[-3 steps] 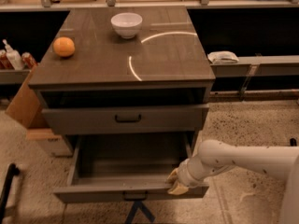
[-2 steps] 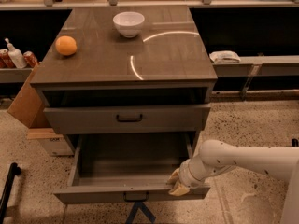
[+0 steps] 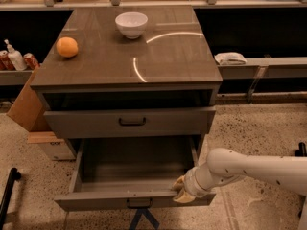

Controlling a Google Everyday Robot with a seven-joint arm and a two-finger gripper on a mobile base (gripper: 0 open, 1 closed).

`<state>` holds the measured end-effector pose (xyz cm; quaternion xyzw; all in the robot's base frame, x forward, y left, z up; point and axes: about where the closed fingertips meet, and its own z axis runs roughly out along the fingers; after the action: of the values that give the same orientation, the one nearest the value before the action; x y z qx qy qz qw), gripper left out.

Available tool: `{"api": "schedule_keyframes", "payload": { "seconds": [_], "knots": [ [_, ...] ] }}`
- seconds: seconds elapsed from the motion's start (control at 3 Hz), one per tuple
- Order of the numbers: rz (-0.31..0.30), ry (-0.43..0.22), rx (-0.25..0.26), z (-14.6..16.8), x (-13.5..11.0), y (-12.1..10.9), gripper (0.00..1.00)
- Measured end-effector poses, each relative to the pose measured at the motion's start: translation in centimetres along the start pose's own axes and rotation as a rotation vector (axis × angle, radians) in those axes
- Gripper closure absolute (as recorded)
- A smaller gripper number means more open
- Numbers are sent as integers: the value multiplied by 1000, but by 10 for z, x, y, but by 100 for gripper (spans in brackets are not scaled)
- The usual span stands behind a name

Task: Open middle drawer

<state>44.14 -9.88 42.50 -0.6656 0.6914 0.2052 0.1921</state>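
Nearest of all, the gripper (image 3: 181, 191) sits at the right end of the front edge of the lowest drawer (image 3: 134, 200), which is pulled well out and shows its bare inside. The white arm (image 3: 249, 169) reaches in from the right, low over the speckled floor (image 3: 259, 123). Whether the jaws are open or closed cannot be told; the yellowish tips lie right against that drawer's front panel.

Just above and farther back is the middle drawer (image 3: 129, 122), a wide grey-brown front with a small black bar handle (image 3: 132, 122) at its centre. It stands only slightly forward of the cabinet frame, with a dark open slot above it under the worktop (image 3: 163, 61).

On the worktop an orange (image 3: 67, 47) rests near the left edge, and a white bowl (image 3: 131, 24) sits farther back, close to the middle. The two are well apart.

To the left of the cabinet a cardboard box (image 3: 26, 107) leans on the floor, and bottles (image 3: 14, 56) stand on a low shelf beyond it. On the right a folded white cloth (image 3: 230, 58) lies on a ledge.
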Motion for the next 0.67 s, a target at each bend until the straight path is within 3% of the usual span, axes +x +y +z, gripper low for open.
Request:
{"api": "schedule_keyframes", "payload": {
  "seconds": [0.33, 0.67],
  "knots": [
    [0, 0, 0, 0, 0, 0, 84],
    [0, 0, 0, -1, 0, 0, 60]
  ]
}}
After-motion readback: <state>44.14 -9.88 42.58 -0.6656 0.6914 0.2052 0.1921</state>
